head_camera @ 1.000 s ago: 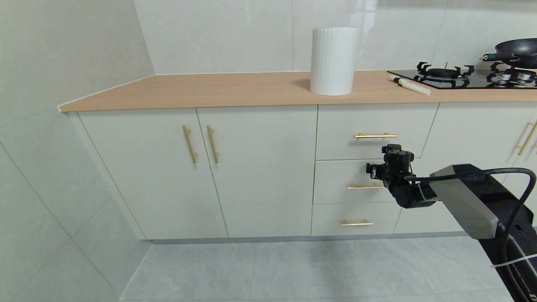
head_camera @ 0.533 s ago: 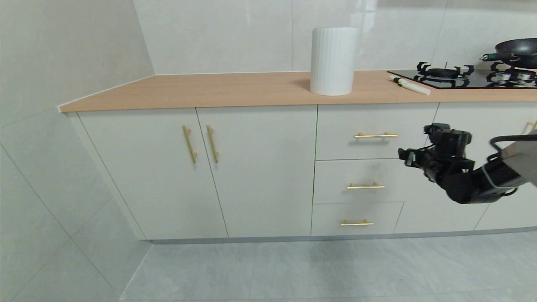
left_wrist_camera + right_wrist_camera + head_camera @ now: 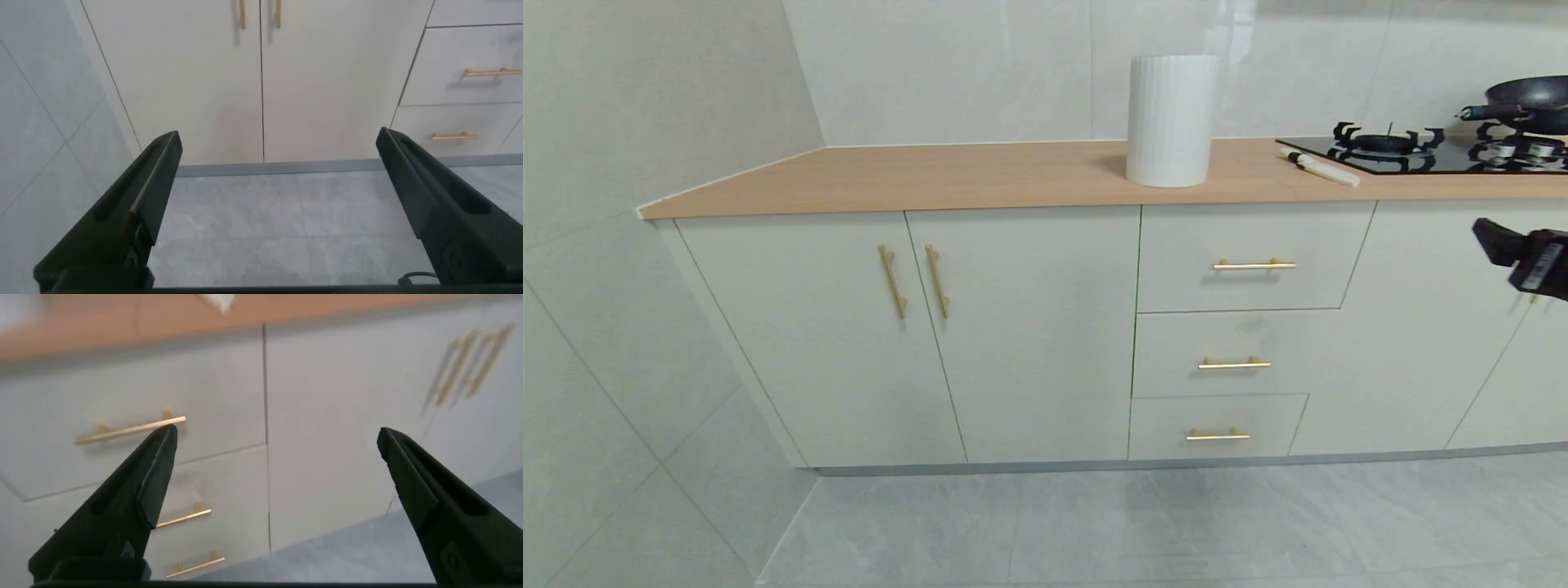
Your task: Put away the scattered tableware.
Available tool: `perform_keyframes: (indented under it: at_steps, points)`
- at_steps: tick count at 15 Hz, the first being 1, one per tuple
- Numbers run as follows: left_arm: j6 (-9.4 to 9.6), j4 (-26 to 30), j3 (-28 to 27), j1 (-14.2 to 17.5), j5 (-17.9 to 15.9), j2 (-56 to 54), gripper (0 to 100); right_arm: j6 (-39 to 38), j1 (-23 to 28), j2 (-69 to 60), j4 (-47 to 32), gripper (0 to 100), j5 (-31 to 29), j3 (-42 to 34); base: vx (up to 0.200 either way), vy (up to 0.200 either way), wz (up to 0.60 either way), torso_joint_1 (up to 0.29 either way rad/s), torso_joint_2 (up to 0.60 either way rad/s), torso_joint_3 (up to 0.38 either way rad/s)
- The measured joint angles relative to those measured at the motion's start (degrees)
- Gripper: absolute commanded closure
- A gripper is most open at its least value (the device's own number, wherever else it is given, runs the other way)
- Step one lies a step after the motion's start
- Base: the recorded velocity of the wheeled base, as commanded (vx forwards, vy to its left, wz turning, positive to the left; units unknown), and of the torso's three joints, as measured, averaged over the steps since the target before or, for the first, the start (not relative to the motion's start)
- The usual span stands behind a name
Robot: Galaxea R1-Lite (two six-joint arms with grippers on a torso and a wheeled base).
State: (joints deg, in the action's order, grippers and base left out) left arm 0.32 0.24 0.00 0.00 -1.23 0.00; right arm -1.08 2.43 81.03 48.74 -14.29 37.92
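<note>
Your right hand (image 3: 276,434) hangs wide open facing the drawers (image 3: 1241,302); your left hand (image 3: 278,135) is spread open too, over the floor (image 3: 270,220). On the table (image 3: 947,175), a pale utensil (image 3: 1319,167), maybe a knife, lies between the white ribbed holder (image 3: 1172,118) and the stove (image 3: 1429,155).

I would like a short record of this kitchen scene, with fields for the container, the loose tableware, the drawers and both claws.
container: tall white ribbed cylinder, upright on the light wooden countertop
loose tableware: pale slender utensil, lying flat beside the black gas hob
cookware: black pan on the hob
drawers: three white drawers with gold bar handles, all closed
left claw: open, empty, above the grey floor tiles
right claw: open, empty, facing the cabinet fronts
</note>
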Motion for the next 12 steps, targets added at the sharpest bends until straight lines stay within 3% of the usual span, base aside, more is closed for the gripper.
perform_keyframes:
  at_steps: [5, 7, 10, 12]
  points:
    - [0.01, 0.02, 0.00, 0.00, 0.01, 0.00, 0, 1.44, -0.87, -28.26, -5.88, 0, 3.29, -19.99, 0.000, 0.000, 0.00, 0.000, 0.00, 0.000]
    - [0.01, 0.00, 0.00, 0.00, 0.01, 0.00, 0, 2.58, -1.05, -40.30, -15.65, 0, 4.06, -23.16, 0.000, 0.000, 0.00, 0.000, 0.00, 0.000]
    - [0.00, 0.02, 0.00, 0.00, 0.01, 0.00, 0, 3.93, -1.33, -59.56, -39.14, 0, 6.38, -23.56, 0.000, 0.000, 0.00, 0.000, 0.00, 0.000]
    - [0.00, 0.00, 0.00, 0.00, 0.01, 0.00, 0, 4.32, -1.58, -70.06, -48.81, 0, 7.20, -23.21, 0.000, 0.000, 0.00, 0.000, 0.00, 0.000]
